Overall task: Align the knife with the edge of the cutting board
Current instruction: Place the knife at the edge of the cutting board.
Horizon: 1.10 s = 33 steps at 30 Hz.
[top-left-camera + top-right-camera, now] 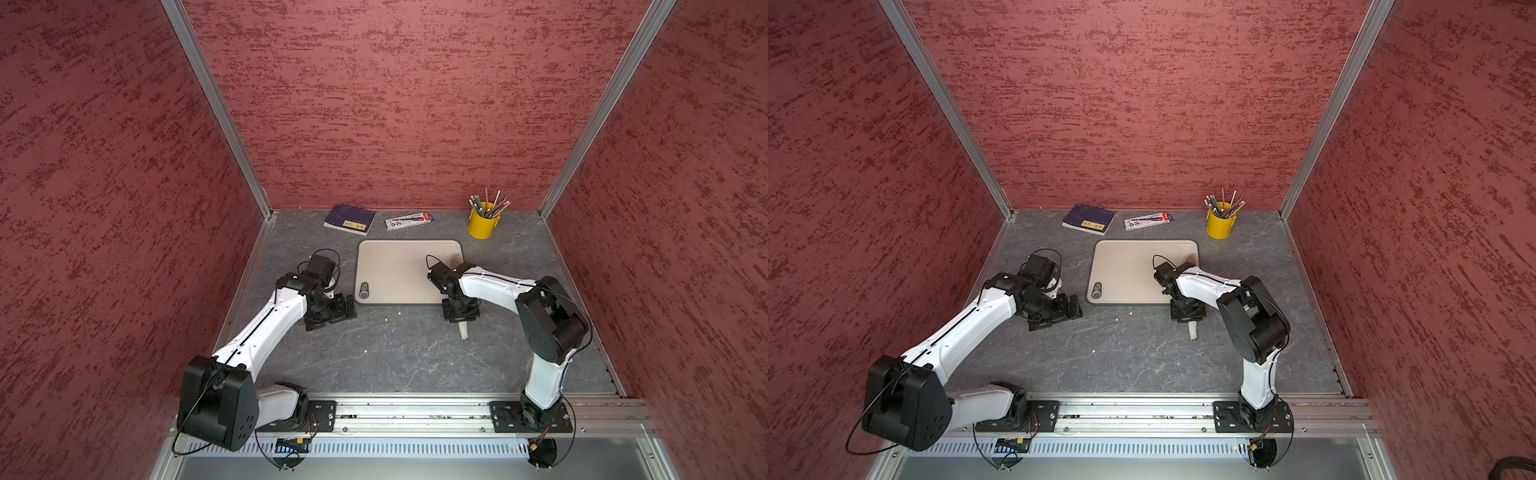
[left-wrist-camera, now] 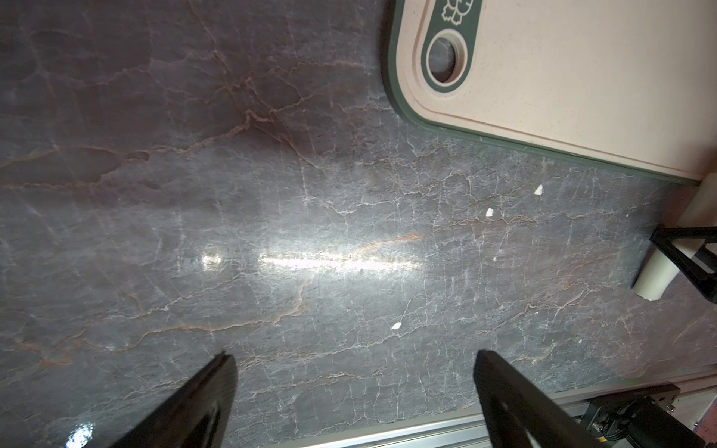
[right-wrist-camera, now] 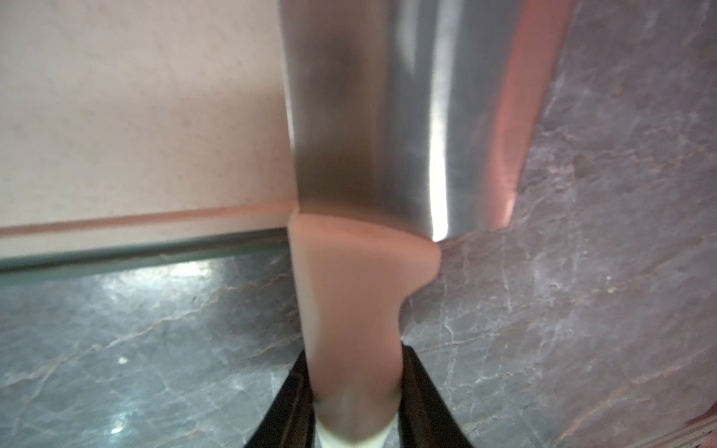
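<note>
The knife (image 3: 361, 186) is gripped at handle by right fingers (image 3: 423, 407) (likely blade-heavy, stiff, slick); left fingers (image 2: 512, 399) are open.

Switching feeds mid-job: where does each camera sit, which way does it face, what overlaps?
Both top views: high over the front rail, facing down onto table and cutting board; left arm, right arm show.
Left wrist: on the left arm, facing the tabletop; open left tool shows.
Right wrist: on the right arm, facing along the knife; the right tool shows, shut on its handle.
Shared: both wrist views catch the board's near edge and the knife.
</note>
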Motion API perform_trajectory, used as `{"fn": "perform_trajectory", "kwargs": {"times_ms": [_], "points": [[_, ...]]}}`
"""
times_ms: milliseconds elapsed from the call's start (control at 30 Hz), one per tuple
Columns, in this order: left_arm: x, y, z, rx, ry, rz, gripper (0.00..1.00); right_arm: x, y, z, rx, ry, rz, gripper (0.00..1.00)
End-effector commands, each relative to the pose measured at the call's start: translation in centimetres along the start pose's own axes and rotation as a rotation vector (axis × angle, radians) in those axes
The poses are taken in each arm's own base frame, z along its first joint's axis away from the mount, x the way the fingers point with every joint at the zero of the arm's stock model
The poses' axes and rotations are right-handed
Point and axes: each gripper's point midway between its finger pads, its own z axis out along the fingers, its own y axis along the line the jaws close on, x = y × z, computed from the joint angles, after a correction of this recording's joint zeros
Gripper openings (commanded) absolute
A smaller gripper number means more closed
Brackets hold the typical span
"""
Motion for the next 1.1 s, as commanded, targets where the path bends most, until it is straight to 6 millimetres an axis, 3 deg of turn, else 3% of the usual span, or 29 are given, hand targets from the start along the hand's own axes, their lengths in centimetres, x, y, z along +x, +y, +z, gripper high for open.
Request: {"fn": "perform_trajectory", "kwargs": {"times_ms": [0, 300, 1067], "points": [[-0.1, 0.2, 0.1, -0.020, 0.006, 0.004, 1.00, 0.1, 0.4, 0.2, -0.015, 0.023, 0.027, 0.00], [-0.1, 0.1, -0.1, -0.015, -0.006, 0.004, 1.00, 0.6, 0.3, -1.8, -0.069, 0.008, 0.069, 0.00], [-0.1, 0.1, -0.3, -0.009, -0.014, 0.009, 1.00, 2.2, -0.5, -0.1, -0.028, 0.054, 0.061, 0.00]]}}
